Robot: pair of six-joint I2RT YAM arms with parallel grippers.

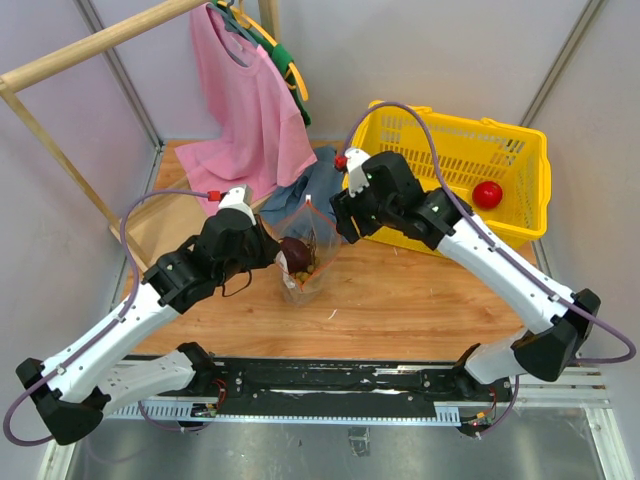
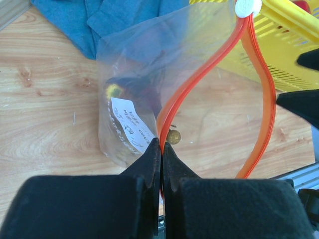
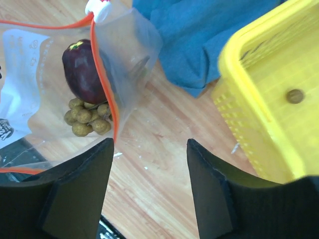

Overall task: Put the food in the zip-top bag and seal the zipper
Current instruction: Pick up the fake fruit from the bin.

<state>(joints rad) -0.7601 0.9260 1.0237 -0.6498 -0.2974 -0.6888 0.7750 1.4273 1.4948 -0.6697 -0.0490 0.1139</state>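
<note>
Wooden table (image 1: 420,300), zip-top bag (image 2: 139,64) contents blurred behind crinkled plastic.

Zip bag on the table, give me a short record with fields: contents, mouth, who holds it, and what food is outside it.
bag contents: dark purple fruit, tan cluster of small balls
zipper: open, its two strips apart
left gripper: shut on the zipper at the bag's mouth
right gripper: open, holding nothing, beside the bag
food outside: red fruit, in the yellow basket
</note>
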